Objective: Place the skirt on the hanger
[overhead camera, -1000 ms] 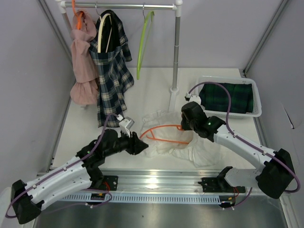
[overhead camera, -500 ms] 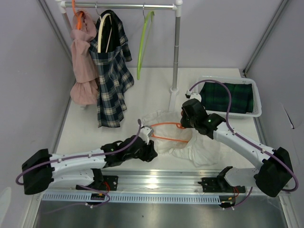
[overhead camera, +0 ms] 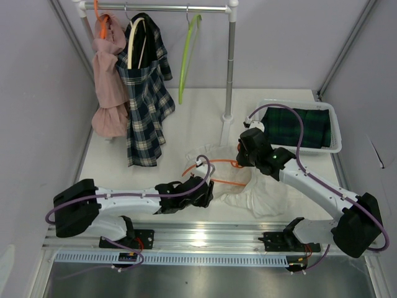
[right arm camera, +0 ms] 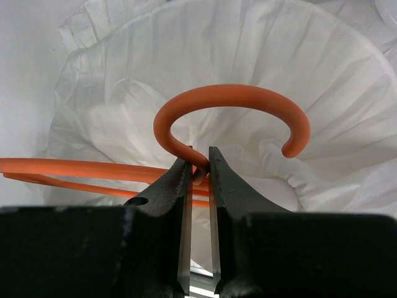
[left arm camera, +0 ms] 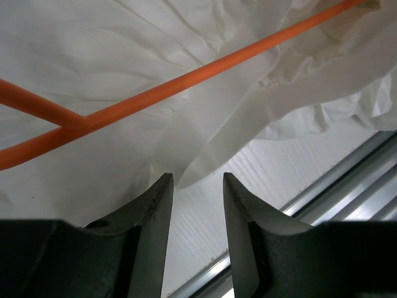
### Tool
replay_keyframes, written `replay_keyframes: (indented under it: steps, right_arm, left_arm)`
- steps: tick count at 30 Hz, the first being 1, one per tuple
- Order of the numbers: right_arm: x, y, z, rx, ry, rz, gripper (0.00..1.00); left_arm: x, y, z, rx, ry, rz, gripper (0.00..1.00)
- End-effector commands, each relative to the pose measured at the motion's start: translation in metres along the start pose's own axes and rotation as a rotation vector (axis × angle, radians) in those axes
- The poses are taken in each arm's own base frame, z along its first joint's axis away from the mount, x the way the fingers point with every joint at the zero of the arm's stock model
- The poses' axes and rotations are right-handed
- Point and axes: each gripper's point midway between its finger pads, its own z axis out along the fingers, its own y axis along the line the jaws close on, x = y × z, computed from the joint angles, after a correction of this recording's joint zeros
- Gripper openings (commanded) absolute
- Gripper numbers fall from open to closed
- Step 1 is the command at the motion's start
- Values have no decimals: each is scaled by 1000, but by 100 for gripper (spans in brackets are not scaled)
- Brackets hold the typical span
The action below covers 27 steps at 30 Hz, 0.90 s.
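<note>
The white skirt [overhead camera: 254,189] lies crumpled on the table with the orange hanger [overhead camera: 226,182] on top of it. My right gripper [overhead camera: 238,163] is shut on the hanger's neck just below the hook [right arm camera: 236,93]; its own view shows it [right arm camera: 199,162] with skirt folds [right arm camera: 322,68] behind. My left gripper [overhead camera: 208,188] sits low at the skirt's near left edge. In the left wrist view it [left arm camera: 196,181] stands open, with a loose fold of the skirt [left arm camera: 205,161] just beyond its fingertips and the hanger's bar [left arm camera: 205,71] crossing above.
A rail at the back holds a pink garment [overhead camera: 108,81], a plaid dress [overhead camera: 146,93] and a green hanger [overhead camera: 188,53]. Its pole [overhead camera: 230,68] stands behind the skirt. A white basket [overhead camera: 338,127] with dark plaid cloth sits at the right. A metal rail [overhead camera: 205,239] runs along the near edge.
My left arm has stretched to the right, bringing its gripper to the skirt's near left edge, with the jaws slightly narrower. The right gripper has kept its hold on the hanger, barely moving.
</note>
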Motion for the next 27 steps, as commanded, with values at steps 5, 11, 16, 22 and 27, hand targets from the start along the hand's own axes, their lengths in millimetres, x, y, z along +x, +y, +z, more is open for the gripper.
replay_keyframes:
  steps: [5, 11, 16, 22, 27]
  right_arm:
    - [-21, 7, -9, -40, -58, 35, 0]
    - [-21, 7, -9, -42, -57, 34, 0]
    - [-20, 6, -10, -43, -56, 35, 0]
    - [-21, 6, -11, -46, -62, 37, 0]
    - [-22, 3, -12, -46, -75, 38, 0]
  left_arm:
    - [-12, 10, 7, -107, -48, 22, 43]
    - [-10, 8, 15, -118, -47, 52, 43]
    - [-13, 9, 19, -142, -65, 62, 41]
    - [-16, 19, 20, -197, -94, 68, 19]
    - [-22, 17, 13, -181, -115, 68, 0]
